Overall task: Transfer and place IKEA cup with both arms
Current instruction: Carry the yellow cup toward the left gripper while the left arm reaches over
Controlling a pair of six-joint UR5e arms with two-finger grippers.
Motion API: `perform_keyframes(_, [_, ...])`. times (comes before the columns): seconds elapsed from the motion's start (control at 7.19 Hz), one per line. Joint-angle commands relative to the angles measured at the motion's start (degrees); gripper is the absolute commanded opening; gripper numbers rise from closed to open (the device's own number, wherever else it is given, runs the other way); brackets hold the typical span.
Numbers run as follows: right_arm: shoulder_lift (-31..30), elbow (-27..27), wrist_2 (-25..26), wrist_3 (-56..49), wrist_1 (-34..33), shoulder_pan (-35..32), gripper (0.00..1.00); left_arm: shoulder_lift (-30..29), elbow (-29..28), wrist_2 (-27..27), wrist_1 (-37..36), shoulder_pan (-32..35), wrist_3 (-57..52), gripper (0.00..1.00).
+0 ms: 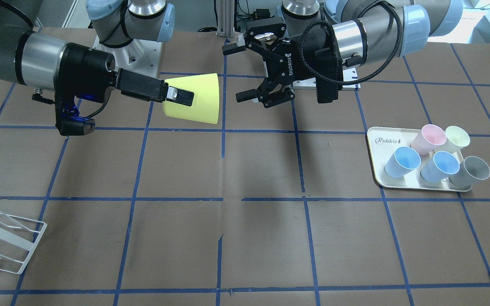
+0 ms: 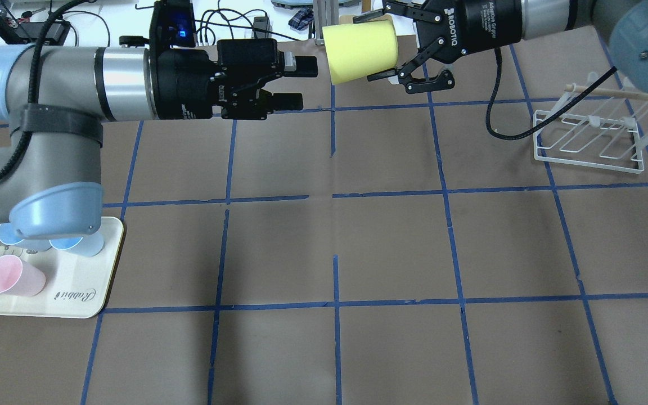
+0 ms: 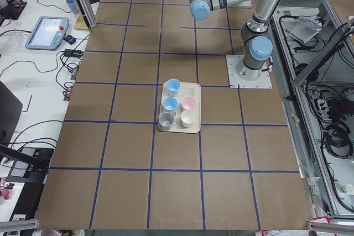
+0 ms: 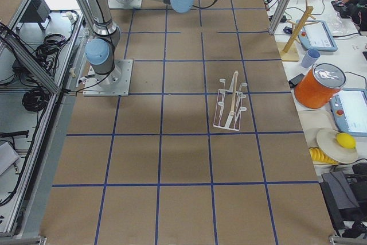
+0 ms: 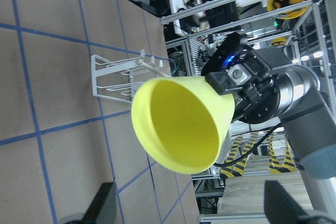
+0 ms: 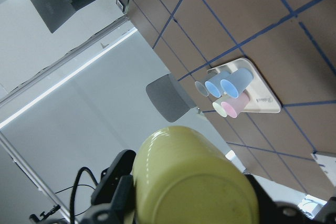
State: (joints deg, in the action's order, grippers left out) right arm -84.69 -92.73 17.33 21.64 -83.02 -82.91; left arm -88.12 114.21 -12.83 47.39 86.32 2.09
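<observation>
Cup (image 2: 358,50) gripped by R end effector (image 2: 383,46); L end effector (image 2: 307,83) open near mouth.

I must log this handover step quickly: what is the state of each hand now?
Left hand: open, holding nothing.
Right hand: closed, holding the IKEA cup.

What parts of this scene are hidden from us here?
Overhead view: the left arm partly covers the blue cups on the tray.
Right wrist view: the IKEA cup blocks whatever lies behind it.
Both side views: the top edge cuts that cup out entirely.
</observation>
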Motion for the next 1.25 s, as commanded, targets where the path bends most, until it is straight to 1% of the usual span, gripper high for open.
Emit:
perform_keyframes(0.0, [0.06, -0.78, -2.83, 3.93, 0.05, -0.32, 0.29, -1.07, 2.77, 2.54, -12.88, -0.27, 1.60, 1.00])
perform_keyframes(0.14, [0.32, -0.87, -2.39, 4.03, 0.05, -0.23, 0.29, -1.08, 2.42, 5.07, -14.33, -0.62, 1.69, 1.00])
perform_keyframes(0.42, [0.23, -1.57, -2.74, 5.16, 1.44, -0.23, 0.29, -0.56, -0.37, 7.37, -14.52, -4.82, 2.30, 1.00])
perform_keyframes(0.7, [-0.03, -1.49, -2.91, 7.36, 1.46, -0.32, 0.29, -1.26, -5.29, 5.81, -14.79, -4.23, 2.57, 1.00])
perform_keyframes(0.84, [-0.12, -1.14, -3.61, 8.50, 1.37, -0.41, 0.29, -1.61, -5.49, 2.84, -14.79, -2.05, 2.57, 1.00])
perform_keyframes(0.97, [-0.47, -1.22, -5.88, 8.68, 1.45, -0.49, 0.29, -2.31, -5.75, 0.72, -14.70, -0.20, 2.57, 1.00])
perform_keyframes(1.11, [-0.99, -1.31, -5.99, 8.69, 1.37, -0.93, 0.29, -3.36, -6.10, 0.44, -14.79, -0.19, 2.57, 1.00])
